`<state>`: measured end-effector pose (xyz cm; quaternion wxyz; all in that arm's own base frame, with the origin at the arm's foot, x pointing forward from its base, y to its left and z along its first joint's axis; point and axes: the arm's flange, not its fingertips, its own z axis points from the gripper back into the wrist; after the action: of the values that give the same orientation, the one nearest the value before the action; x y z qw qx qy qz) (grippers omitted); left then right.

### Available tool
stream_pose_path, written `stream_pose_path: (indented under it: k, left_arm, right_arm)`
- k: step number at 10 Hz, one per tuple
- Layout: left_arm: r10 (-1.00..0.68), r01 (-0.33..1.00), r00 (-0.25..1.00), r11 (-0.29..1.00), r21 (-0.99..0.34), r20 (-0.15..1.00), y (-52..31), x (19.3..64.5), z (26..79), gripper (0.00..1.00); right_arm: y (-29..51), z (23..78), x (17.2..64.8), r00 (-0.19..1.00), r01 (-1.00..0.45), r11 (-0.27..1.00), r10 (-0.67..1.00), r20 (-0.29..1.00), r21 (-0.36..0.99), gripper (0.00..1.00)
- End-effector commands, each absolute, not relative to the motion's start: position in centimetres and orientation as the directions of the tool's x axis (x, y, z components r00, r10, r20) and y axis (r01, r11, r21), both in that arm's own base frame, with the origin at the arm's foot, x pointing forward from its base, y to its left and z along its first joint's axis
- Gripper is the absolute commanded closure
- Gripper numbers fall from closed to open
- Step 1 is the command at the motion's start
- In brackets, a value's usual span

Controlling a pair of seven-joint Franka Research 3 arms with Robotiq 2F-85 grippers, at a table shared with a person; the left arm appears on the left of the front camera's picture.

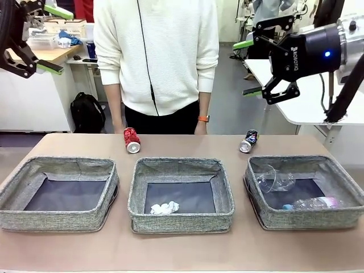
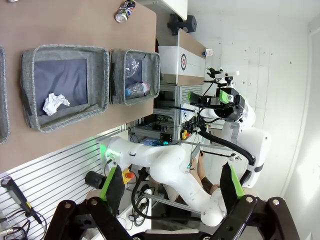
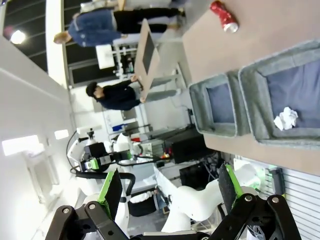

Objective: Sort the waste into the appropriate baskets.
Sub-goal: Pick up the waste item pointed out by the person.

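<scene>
Front view — left tool (image 1: 64, 41) and right tool (image 1: 248, 67) wide open, empty.

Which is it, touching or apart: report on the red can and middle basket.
Apart. The front view shows bare table between the crushed red can and the middle basket.

Wide-open right gripper (image 3: 170, 182); crushed red can (image 3: 223, 16) on table (image 3: 225, 55); paper ball (image 3: 286, 118) in 1 grey basket (image 3: 252, 100).

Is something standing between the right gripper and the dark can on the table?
Nothing visible does. The right gripper hangs high in the air, jaws open. The dark can lies on the bare table, beyond the right basket. The person's hand is off to one side.
</scene>
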<state>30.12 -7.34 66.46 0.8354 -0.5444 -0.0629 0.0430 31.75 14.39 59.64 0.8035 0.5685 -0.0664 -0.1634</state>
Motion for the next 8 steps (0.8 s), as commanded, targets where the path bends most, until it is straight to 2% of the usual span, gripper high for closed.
stream_pose_path:
  k: [1, 8]
  left_arm:
    - [0.132, 0.012, 0.989, 0.388, -0.922, 0.068, -7.31, 30.05, 66.54, 0.00]
    - [0.132, 0.012, 0.989, 0.388, -0.922, 0.068, -7.31, 30.05, 66.54, 0.00]
  right_arm:
    - [14.40, 60.01, 31.93, 0.937, 0.202, 0.302, -0.337, -0.094, 0.932, 0.00]
    - [14.40, 60.01, 31.93, 0.937, 0.202, 0.302, -0.337, -0.094, 0.932, 0.00]
